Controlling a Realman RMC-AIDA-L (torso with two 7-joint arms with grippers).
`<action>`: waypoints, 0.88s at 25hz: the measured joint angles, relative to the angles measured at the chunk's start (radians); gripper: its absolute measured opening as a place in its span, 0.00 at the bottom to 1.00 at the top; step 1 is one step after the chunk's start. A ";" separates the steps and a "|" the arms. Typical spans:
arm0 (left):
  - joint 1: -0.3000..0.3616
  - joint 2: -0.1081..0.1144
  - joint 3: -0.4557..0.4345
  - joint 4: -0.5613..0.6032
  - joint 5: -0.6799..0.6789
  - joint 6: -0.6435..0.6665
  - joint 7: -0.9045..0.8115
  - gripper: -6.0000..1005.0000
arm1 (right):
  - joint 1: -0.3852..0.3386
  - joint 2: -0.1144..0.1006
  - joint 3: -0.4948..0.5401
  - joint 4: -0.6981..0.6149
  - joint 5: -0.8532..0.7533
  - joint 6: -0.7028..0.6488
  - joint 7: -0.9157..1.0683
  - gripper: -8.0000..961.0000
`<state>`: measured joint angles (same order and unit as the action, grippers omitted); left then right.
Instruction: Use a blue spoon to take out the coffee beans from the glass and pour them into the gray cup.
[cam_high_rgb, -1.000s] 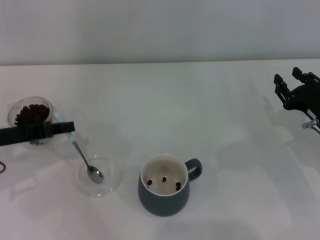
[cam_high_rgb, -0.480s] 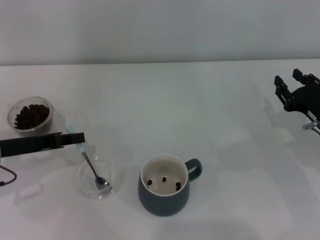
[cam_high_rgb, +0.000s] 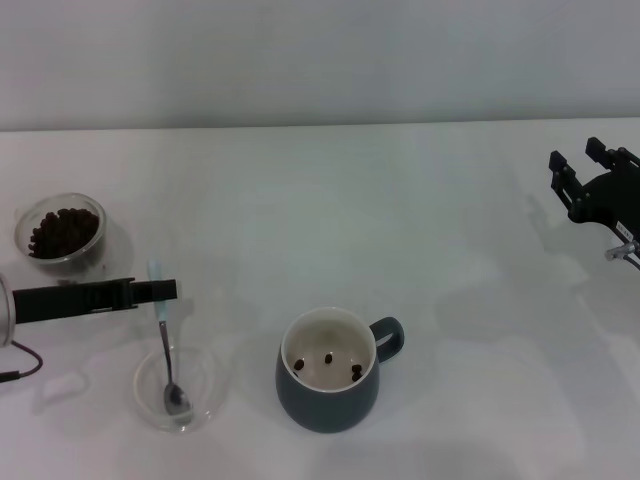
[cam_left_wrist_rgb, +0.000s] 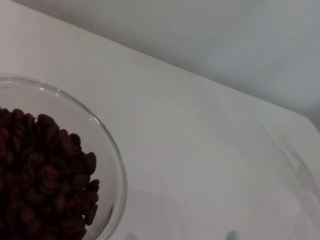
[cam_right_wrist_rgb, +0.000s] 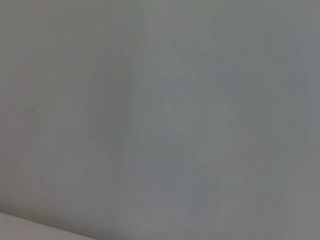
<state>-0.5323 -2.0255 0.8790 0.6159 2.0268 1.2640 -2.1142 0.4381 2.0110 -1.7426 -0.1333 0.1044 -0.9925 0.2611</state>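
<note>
A white tabletop (cam_high_rgb: 450, 250) fills the head view, and a plain pale wall (cam_high_rgb: 320, 60) rises behind its far edge.

The left tool (cam_high_rgb: 168, 291) reaches in low from the left side as a thin dark bar. Its tip is clamped on the pale handle of the blue spoon (cam_high_rgb: 165, 340), and the top of the handle sticks out just past it. The right tool (cam_high_rgb: 575, 153) hangs at the far right edge, well apart from everything, with its two fingers spread and nothing between them.

The gray cup (cam_high_rgb: 325, 410) stands near the front, right of the spoon, with its handle turned to the right. A few coffee beans lie on its cream bottom. A shallow clear dish (cam_high_rgb: 140, 385) sits to the cup's left, and the spoon's metal bowl rests in it. The glass (cam_high_rgb: 20, 228) stands farther back on the left, beyond the left tool. It holds a heap of coffee beans (cam_high_rgb: 62, 230) — the left wrist view shows them dark and piled against its rim (cam_left_wrist_rgb: 117, 170).

Compared with half a second ago, the left tool has drawn nearer the front edge. The dish has slid forward and to the left with the spoon, which now points almost straight back. The cup, the glass and the right tool have not moved.
</note>
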 joint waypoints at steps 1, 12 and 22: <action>-0.001 0.000 0.000 0.000 0.004 -0.002 0.000 0.13 | 0.000 0.000 0.000 0.000 0.000 0.000 0.000 0.52; -0.004 0.001 0.000 -0.001 0.029 -0.014 0.002 0.17 | 0.006 0.002 0.000 0.000 0.000 0.000 0.003 0.52; -0.005 0.003 -0.002 0.001 0.029 -0.015 0.019 0.22 | 0.008 0.002 0.000 0.000 0.003 0.002 0.003 0.52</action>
<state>-0.5369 -2.0223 0.8767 0.6167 2.0555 1.2490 -2.0955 0.4463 2.0126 -1.7425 -0.1334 0.1075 -0.9907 0.2639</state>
